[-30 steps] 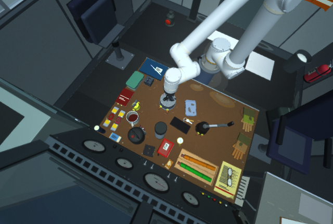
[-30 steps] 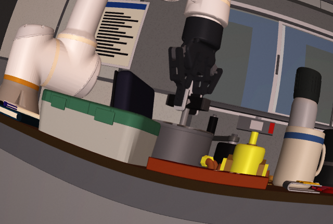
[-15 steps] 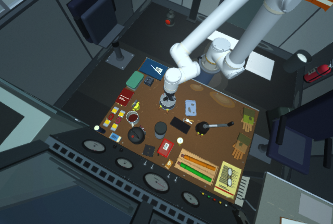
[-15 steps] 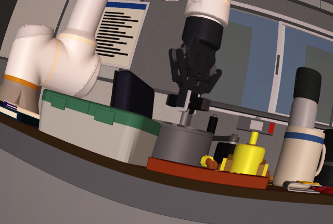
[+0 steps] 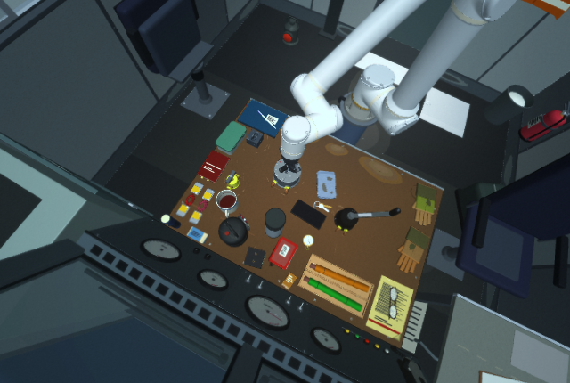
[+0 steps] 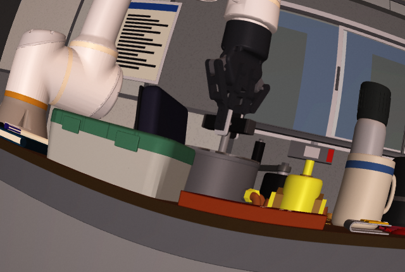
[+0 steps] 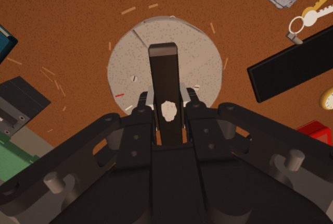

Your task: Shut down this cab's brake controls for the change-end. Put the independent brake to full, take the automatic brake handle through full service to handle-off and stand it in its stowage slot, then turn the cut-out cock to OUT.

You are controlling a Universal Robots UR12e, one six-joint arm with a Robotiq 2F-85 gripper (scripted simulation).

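The grey round brake valve body (image 5: 286, 179) is partly hidden under my wrist in the side camera. Its dark bar handle (image 7: 164, 81) lies across the top of the grey disc (image 7: 164, 62). My gripper (image 7: 168, 108) is closed on this handle, a finger on each long side (image 6: 229, 125). A red and a white mark (image 7: 119, 95) sit at the disc's edge. The black valve with a long lever (image 5: 368, 216) stands to the right on the desk. The yellow cut-out cock (image 5: 233, 180) stands to the left, with a grey and red tag above it (image 6: 311, 153).
The green-lidded box (image 6: 117, 154) sits close on the left. A mug (image 5: 227, 201), a flask (image 5: 275, 221), a black slab (image 7: 291, 65), keys (image 7: 309, 18), a folded cloth (image 5: 326, 184) and a red box (image 5: 283, 252) lie around on the brown desk.
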